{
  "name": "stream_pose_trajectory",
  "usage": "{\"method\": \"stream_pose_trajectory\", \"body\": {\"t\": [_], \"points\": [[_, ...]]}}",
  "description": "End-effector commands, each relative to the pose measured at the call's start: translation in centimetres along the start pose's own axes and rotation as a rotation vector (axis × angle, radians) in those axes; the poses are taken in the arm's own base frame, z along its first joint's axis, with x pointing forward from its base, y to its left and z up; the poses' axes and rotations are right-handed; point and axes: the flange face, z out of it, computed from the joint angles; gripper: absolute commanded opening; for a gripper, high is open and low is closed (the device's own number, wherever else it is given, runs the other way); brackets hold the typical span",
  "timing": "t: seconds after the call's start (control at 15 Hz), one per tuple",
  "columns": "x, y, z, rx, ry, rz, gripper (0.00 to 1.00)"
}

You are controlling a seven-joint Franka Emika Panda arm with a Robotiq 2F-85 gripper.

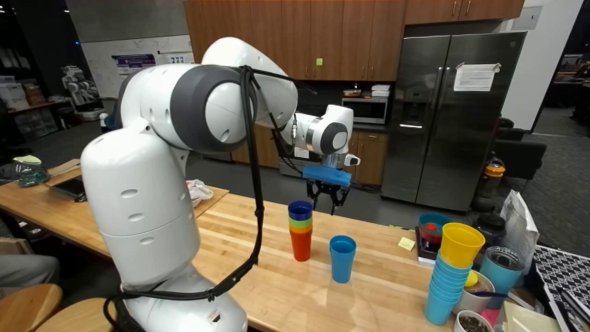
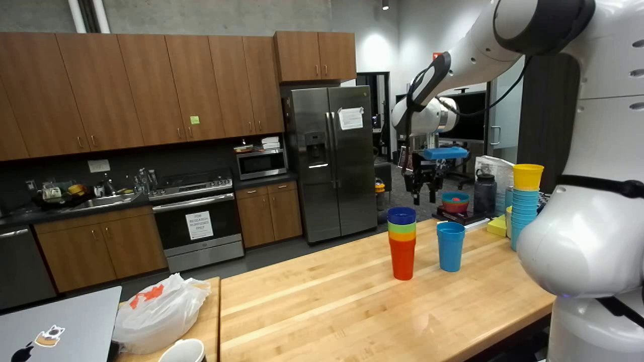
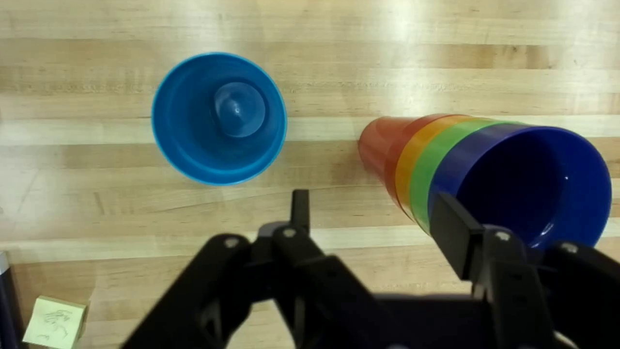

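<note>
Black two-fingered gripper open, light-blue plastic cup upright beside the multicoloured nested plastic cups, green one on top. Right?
Top cup is dark blue, not green; green plastic cup directly beneath, per wrist view. Rest stands: black gripper open, light-blue plastic cup upright beside the multicoloured nested cups.

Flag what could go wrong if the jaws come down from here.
The tall tapered stack of dark-blue, green, orange and red plastic cups could topple: in the wrist view one side of the open jaws overlaps it, so coming straight down might clip the rim.

The round, open-topped light-blue plastic cup stands upright beside it and looks empty, so a light nudge could tip or slide it.
</note>
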Motion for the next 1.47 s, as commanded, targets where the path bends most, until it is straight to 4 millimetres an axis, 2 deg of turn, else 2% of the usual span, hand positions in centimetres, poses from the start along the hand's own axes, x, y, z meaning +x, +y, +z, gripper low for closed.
{"method": "stream_pose_trajectory", "body": {"t": [0.0, 0.07, 0.4, 0.73, 0.8, 0.87, 1.07, 1.13, 1.2, 1.4], "points": [[0.6, -0.5, -1.0, 0.004, 0.02, -0.027, 0.97], [0.7, -0.8, -1.1, 0.002, 0.022, -0.033, 1.0], [1.5, -1.9, -0.4, 0.035, 0.024, -0.057, 1.0], [1.9, -1.8, 0.4, 0.057, 0.014, -0.058, 1.0], [2.0, -1.7, 0.4, 0.055, 0.014, -0.06, 0.94], [2.1, -1.6, 0.5, 0.055, 0.012, -0.059, 0.74], [2.3, -1.7, 0.4, 0.051, 0.014, -0.065, 0.54], [2.4, -1.7, 0.4, 0.046, 0.015, -0.07, 0.87], [2.5, -1.7, 0.4, 0.045, 0.016, -0.072, 0.88], [2.6, -1.9, 0.5, 0.044, 0.014, -0.082, 0.99]]}}
